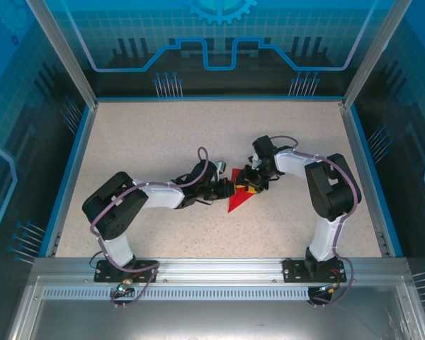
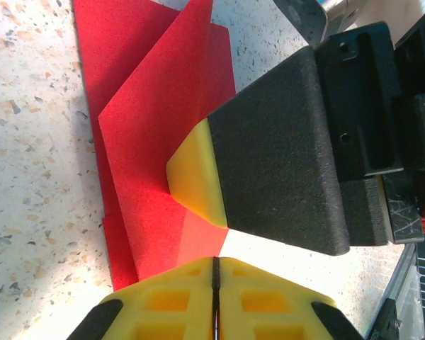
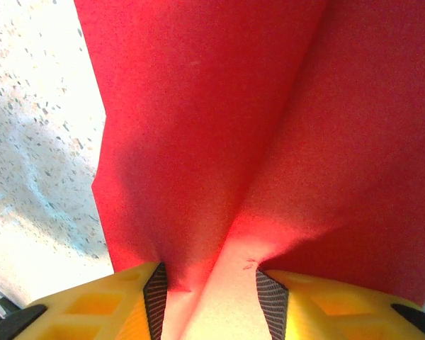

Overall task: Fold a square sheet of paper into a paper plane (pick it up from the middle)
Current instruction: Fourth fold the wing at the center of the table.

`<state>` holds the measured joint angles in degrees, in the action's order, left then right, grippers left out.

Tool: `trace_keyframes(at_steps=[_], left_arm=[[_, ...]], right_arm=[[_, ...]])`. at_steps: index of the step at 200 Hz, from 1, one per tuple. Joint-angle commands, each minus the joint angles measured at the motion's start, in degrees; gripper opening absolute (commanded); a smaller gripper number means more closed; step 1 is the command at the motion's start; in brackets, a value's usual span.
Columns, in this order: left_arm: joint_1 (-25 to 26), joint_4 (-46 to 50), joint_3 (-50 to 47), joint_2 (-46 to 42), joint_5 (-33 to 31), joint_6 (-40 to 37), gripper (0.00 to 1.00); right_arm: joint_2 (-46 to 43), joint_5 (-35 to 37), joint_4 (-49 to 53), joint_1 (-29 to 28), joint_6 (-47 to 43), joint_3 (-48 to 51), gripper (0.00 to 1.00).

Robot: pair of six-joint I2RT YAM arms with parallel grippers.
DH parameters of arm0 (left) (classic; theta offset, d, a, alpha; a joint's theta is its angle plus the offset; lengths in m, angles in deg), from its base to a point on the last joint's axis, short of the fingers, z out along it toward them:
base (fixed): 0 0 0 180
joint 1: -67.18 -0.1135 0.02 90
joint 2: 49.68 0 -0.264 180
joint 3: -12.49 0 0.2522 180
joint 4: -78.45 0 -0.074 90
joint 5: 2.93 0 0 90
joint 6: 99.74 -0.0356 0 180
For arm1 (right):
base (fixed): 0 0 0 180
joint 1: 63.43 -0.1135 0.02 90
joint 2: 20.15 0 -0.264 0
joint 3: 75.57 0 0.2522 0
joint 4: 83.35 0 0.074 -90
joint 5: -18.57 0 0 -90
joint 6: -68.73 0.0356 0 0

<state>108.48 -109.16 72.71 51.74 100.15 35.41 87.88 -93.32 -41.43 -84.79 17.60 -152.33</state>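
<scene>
One speckled tabletop (image 1: 163,142) carries everything I have in view.

Two arms work over it. The left arm (image 1: 131,202) reaches in from the near left and the right arm (image 1: 329,184) from the near right. Their wrists meet near the middle of the table.

One red sheet of paper (image 1: 238,201) lies there, between the two wrists. From above I read it as a triangle with its point toward the near left. Through the left wrist camera the sheet (image 2: 145,134) is partly folded: one flap stands up off the layer lying flat on the table.

There are two grippers, one per arm. The left gripper (image 1: 225,190) sits at the left edge of the sheet. Its own camera shows its yellow fingertips (image 2: 177,297) pressed together, with the paper reaching up to them. I cannot tell whether any paper is caught between them. The right gripper (image 3: 209,287) has its jaws spread, and a raised crease of the sheet runs into the gap between them. One of its fingers (image 2: 269,149), black with a yellow tip, rests against the raised flap.
</scene>
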Motion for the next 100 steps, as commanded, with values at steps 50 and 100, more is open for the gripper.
trace_keyframes(at_steps=[50,100], left_arm=[[-0.43,-0.08,1.92,3.71,0.65,1.09,0.07],[-0.41,1.32,2.50,4.54,0.07,0.61,0.07]], right_arm=[[6.83,10.20,4.02,-0.73,-2.14,3.24,0.45],[7.19,11.34,4.79,-0.88,-1.87,2.88,0.44]])
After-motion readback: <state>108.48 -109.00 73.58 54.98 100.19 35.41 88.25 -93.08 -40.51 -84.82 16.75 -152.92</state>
